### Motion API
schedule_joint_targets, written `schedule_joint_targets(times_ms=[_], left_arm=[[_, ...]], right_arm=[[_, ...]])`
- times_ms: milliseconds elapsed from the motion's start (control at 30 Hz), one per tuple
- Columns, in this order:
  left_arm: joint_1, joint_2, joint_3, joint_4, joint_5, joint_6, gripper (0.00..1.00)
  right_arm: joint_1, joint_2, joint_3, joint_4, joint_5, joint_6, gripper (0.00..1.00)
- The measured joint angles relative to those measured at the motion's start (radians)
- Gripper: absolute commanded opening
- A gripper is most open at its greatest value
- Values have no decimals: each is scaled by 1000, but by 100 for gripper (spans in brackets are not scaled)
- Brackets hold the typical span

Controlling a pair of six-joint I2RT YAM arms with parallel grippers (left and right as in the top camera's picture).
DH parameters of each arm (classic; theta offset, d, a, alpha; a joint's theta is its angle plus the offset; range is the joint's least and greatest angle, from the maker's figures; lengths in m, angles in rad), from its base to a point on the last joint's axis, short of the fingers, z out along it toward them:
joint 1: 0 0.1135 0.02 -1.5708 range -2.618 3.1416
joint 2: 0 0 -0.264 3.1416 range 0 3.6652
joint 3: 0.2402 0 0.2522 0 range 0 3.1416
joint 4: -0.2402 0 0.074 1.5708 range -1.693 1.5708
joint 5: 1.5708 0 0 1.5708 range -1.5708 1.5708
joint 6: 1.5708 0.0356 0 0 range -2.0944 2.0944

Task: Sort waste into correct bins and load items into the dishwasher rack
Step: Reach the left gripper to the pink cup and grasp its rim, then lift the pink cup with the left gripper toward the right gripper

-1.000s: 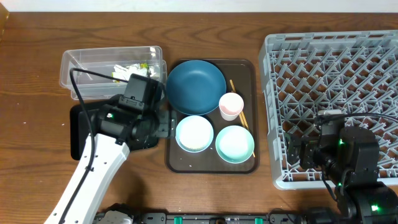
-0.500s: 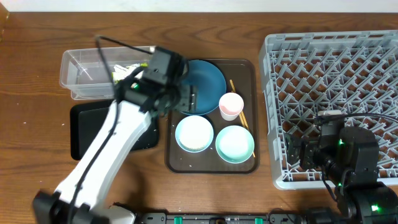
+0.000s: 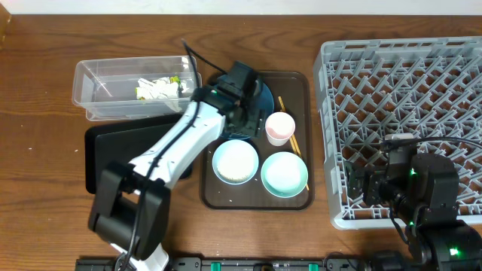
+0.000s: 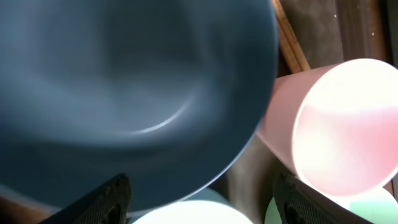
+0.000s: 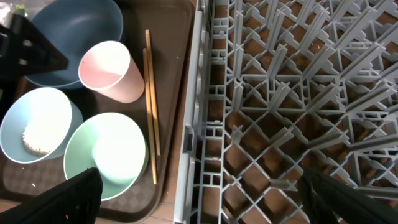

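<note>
My left gripper point(image 3: 242, 124) is open and empty, low over the near rim of the dark-blue dish point(image 3: 263, 94), between the pink-white cup point(image 3: 279, 126) and the pale-blue bowl point(image 3: 236, 162). In the left wrist view the open fingers point(image 4: 208, 205) frame the dish point(image 4: 124, 93), with the cup point(image 4: 336, 124) to the right. Rice scraps point(image 5: 40, 138) lie in the pale-blue bowl. The mint-green bowl point(image 3: 285, 173) and the chopsticks point(image 5: 149, 93) lie on the brown tray. White tissue point(image 3: 162, 86) and the yellow wrapper point(image 3: 141, 90) lie in the clear tub point(image 3: 98, 79). My right gripper point(image 3: 365, 188) is open over the front left corner of the rack point(image 3: 422, 75).
The brown serving tray point(image 3: 256, 202) holds the dishes. The black tray point(image 3: 98, 150) lies in front of the tub, partly under my left arm. The rack's left wall point(image 5: 193, 124) runs right beside the brown tray.
My left arm has swung from over the black tray, past the tub, to the right and now sits over the dark-blue dish. The right arm has not moved.
</note>
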State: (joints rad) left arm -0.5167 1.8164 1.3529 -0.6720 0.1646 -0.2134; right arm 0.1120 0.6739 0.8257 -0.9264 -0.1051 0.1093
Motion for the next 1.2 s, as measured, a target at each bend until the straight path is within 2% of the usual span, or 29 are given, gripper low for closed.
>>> schedule_joint_targets(times_ms=[567, 833, 967, 1067, 1200], left_arm=[[-68, 13, 0, 86, 13, -5, 74], [-68, 58, 0, 99, 13, -41, 60], [-68, 77, 0, 105, 13, -53, 45], [-68, 84, 0, 106, 13, -53, 42], [-68, 88, 0, 106, 13, -56, 31]], right_arm=[[0, 0, 0, -5, 0, 0, 99], [0, 0, 0, -7, 0, 0, 99], [0, 0, 0, -9, 0, 0, 99], [0, 0, 0, -12, 0, 0, 99], [0, 0, 0, -12, 0, 0, 99]])
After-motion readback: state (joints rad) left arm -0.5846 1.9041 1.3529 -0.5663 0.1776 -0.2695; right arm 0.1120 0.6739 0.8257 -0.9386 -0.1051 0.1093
